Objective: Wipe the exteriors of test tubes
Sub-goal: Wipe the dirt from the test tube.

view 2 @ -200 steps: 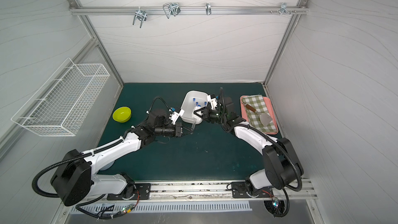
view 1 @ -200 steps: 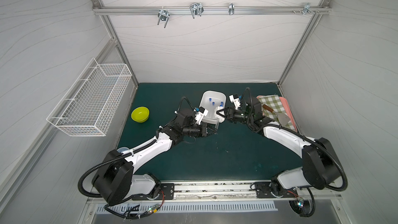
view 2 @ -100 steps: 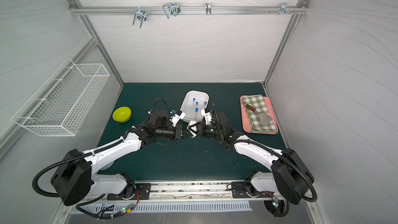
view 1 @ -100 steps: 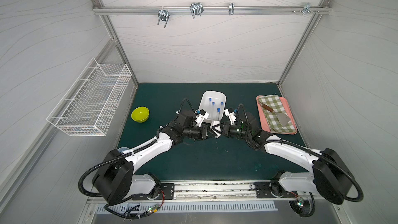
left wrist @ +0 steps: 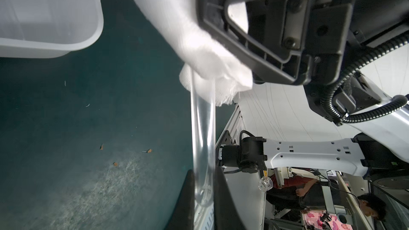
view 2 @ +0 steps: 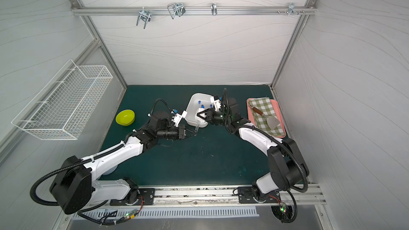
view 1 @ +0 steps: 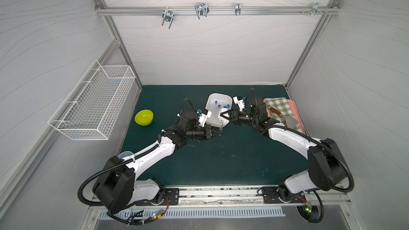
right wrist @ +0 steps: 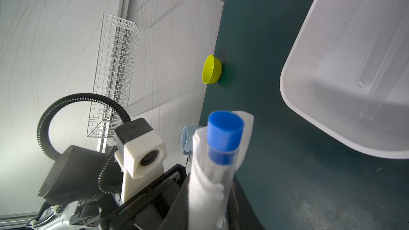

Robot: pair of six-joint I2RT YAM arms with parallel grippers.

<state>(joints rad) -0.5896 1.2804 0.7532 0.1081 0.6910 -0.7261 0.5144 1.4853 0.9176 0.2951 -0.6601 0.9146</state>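
Note:
A clear test tube point(left wrist: 202, 133) is pinched at its rounded bottom by my left gripper point(left wrist: 202, 195), which is shut on it just in front of the white tub point(view 1: 219, 95). The tube point(view 2: 197, 125) slants up toward my right gripper point(view 1: 223, 116). That gripper point(right wrist: 210, 206) is shut on a white cloth point(right wrist: 203, 184) folded round the tube's upper part. The blue cap point(right wrist: 224, 133) pokes out past the cloth. In both top views, more blue-capped test tubes point(view 1: 219, 106) lie in the tub point(view 2: 198, 95); two tubes show in the right wrist view.
A yellow-green bowl point(view 1: 144, 117) sits on the left of the green mat. A wire basket point(view 1: 95, 105) hangs on the left wall. On the right, a pink tray point(view 1: 269, 112) holds a checked cloth and a spatula point(view 2: 269, 119). A pale blue cup point(view 1: 125, 154) stands by the left arm.
My right gripper slid the cloth down the tube toward the left gripper, then back up to the capped end near the tub. The left gripper barely moved.

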